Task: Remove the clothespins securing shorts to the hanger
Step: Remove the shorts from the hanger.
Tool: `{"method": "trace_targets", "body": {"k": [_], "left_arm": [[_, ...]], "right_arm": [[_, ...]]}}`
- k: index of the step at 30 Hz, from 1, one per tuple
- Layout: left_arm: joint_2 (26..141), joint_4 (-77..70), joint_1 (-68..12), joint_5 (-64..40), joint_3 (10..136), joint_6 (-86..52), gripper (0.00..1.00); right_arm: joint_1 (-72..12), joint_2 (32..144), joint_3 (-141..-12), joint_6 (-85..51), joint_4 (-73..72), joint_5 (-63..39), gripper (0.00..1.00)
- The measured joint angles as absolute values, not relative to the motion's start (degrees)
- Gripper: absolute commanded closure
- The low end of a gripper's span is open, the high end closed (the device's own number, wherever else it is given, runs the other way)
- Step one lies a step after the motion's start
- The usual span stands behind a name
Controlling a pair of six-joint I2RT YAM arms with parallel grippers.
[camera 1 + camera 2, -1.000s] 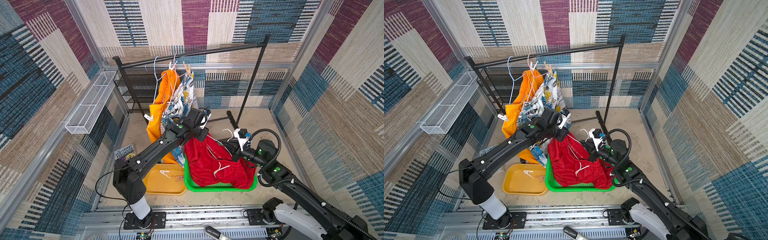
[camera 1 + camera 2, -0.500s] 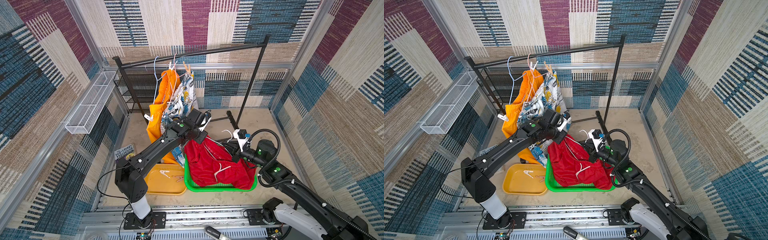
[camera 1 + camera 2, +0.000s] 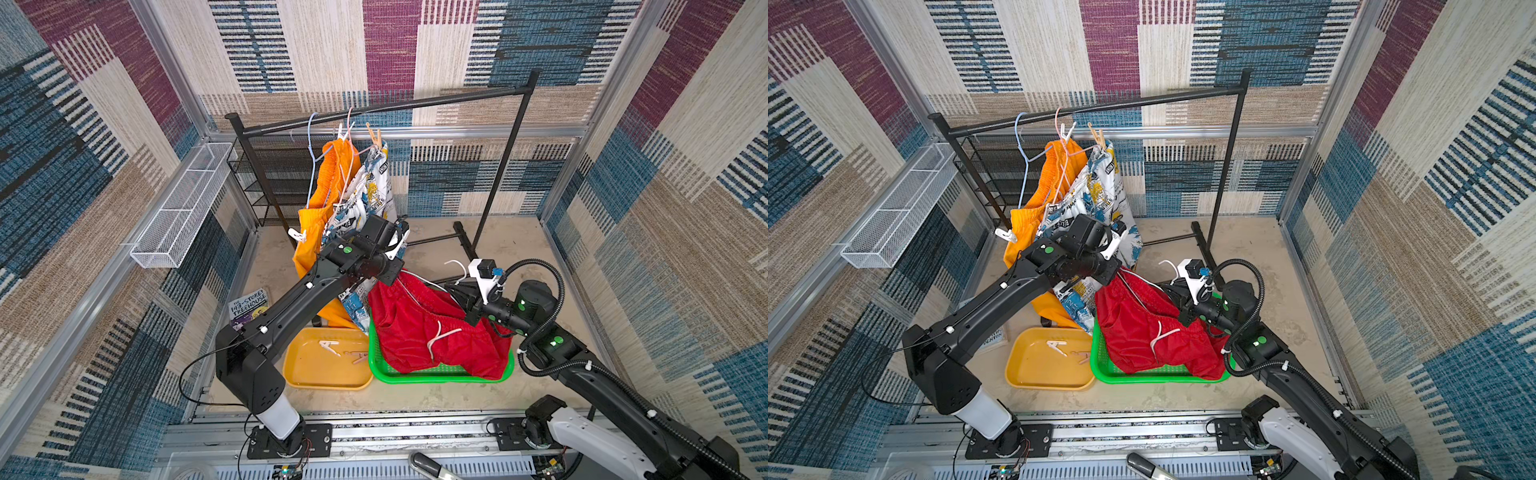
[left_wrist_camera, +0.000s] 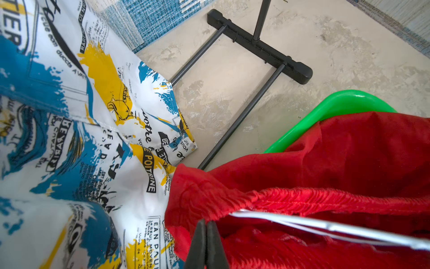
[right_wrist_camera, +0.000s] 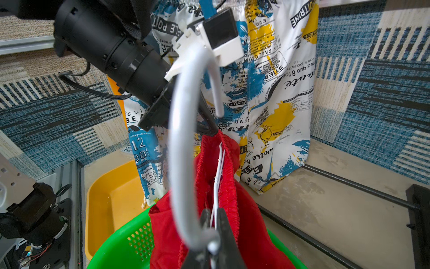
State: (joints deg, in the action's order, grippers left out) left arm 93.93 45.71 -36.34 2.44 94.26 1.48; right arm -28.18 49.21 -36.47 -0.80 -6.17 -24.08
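The red shorts (image 3: 415,328) lie heaped in the green basket (image 3: 436,376), still on a white wire hanger (image 5: 181,139). My left gripper (image 4: 206,223) is shut on a raised corner of their waistband (image 5: 223,144). My right gripper (image 5: 214,213) is shut on the hanger's neck under its hook. Orange shorts (image 3: 328,174) and printed shorts (image 3: 370,187) hang from the rack, with clothespins at the hanger tops (image 3: 341,132) and a white one (image 3: 298,236) low on the orange pair. No clothespin shows on the red shorts.
A yellow tray (image 3: 316,374) beside the basket holds two loose clothespins (image 3: 328,346). The black rack (image 3: 415,104) has its foot (image 4: 260,49) on the floor near the basket. A book (image 3: 249,305) lies at the left, under a white wire wall basket (image 3: 183,203).
My left gripper has shut on the red waistband, and that corner of the shorts now stands up from the basket. The right arm has stayed in place.
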Motion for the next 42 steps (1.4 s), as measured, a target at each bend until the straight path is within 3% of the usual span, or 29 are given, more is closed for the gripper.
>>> {"method": "trace_targets", "body": {"k": [23,42], "left_arm": [[92.0,42.6,-29.0,-6.5,89.6,-6.1,1.0],[74.7,30.7,-42.5,-9.4,65.4,-14.3,1.0]], "right_arm": [[-28.2,42.1,-37.0,-2.5,-8.6,-24.8,1.0],[-28.2,46.5,-46.5,-10.0,-21.1,-9.7,1.0]]}}
